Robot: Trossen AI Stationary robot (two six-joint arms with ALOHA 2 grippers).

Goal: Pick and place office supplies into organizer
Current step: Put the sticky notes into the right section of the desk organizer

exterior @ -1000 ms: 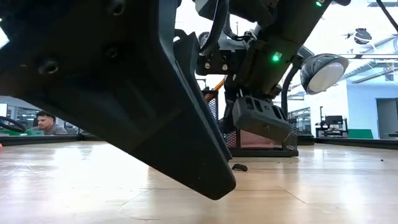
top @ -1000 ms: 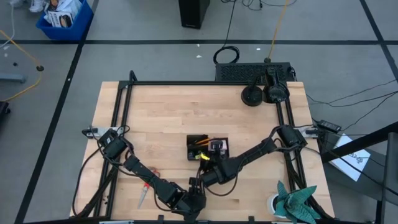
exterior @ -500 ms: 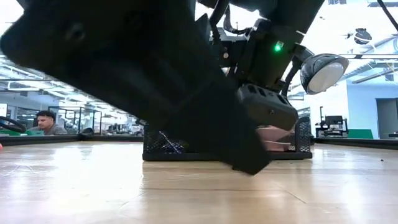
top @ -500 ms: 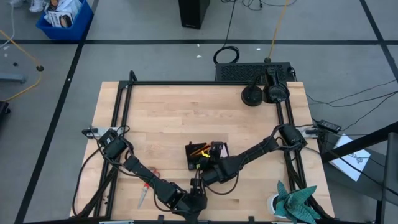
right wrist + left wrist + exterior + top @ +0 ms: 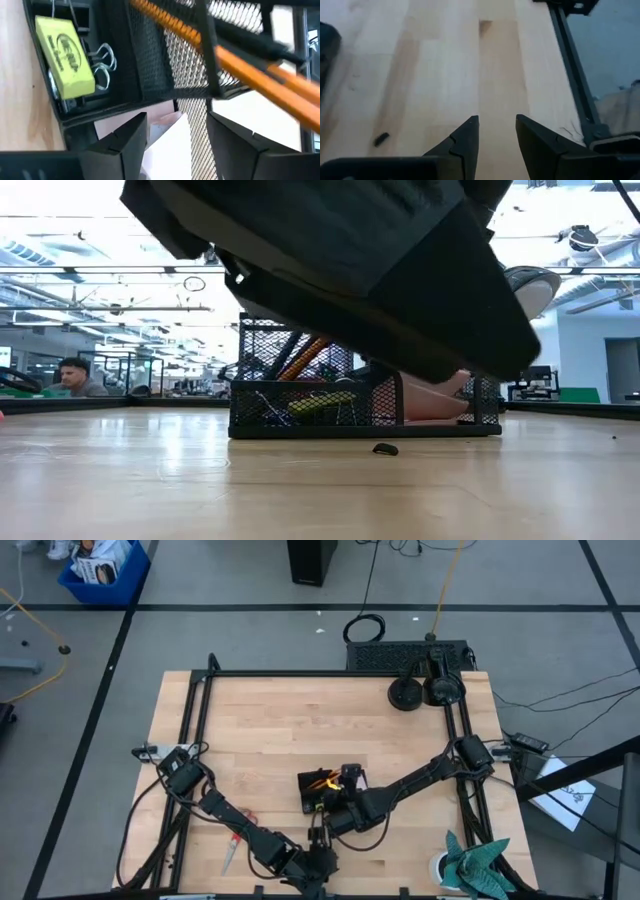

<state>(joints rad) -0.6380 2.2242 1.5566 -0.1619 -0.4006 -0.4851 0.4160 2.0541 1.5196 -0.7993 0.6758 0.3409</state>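
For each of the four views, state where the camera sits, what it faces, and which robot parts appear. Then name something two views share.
High: overhead, facing down; both arms, organizer.
Low: tabletop height, facing the organizer; dark arm overhead.
Left wrist: faces bare table; open left gripper.
Right wrist: faces organizer; open right gripper, yellow pad.
Shared: orange pencils in right wrist and low views.

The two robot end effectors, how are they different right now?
The right end effector hangs over the black mesh organizer, above a pale pad; the left end effector hovers over bare table. The right one's fingers stand wide apart; the left one's gap is narrower. Both are dark, two-fingered and hold nothing.
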